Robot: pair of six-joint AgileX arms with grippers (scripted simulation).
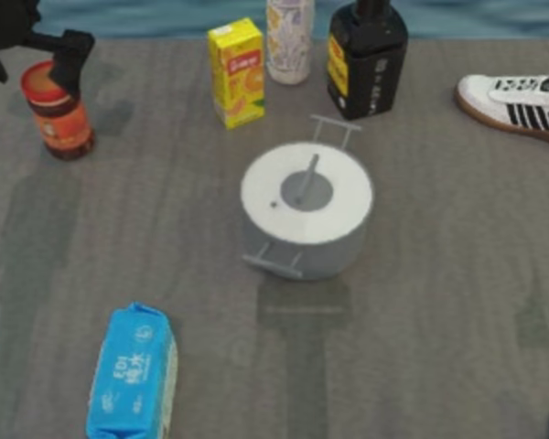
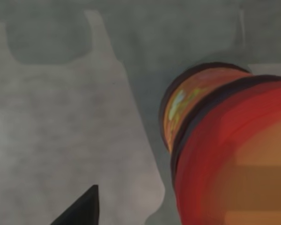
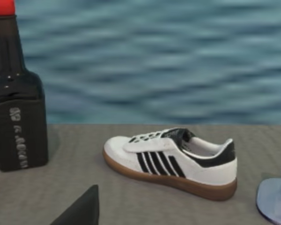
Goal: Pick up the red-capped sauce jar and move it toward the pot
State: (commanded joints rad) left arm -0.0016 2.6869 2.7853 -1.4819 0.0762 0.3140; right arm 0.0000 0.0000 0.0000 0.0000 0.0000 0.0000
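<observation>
- Top view, far left: the left gripper (image 1: 59, 64) sits at the cap of the red-capped sauce jar (image 1: 59, 112) near the desk's back left corner, one dark finger (image 1: 73, 57) against the cap's right side. Whether the jaws are clamped on it or merely around it, I cannot tell from here.
- The left wrist view is filled by the jar's cap and label, very close to the camera, with grey desk (image 2: 61, 131) behind.
- Lower left of centre lies a blue wipes pack (image 1: 133, 373).
- Mid-desk stands the pot (image 1: 307, 212), lid on, well apart from the jar — so I'd judge the carry toward it has not yet been made; at most the grasp is done.
- Behind the pot: a yellow carton (image 1: 237, 71), a pale bottle (image 1: 289, 38), a tall black bottle (image 1: 366, 62).
- Far right, a white sneaker (image 1: 520, 102); the right gripper is hardly seen — only a dark tip in its wrist view — apparently parked.
</observation>
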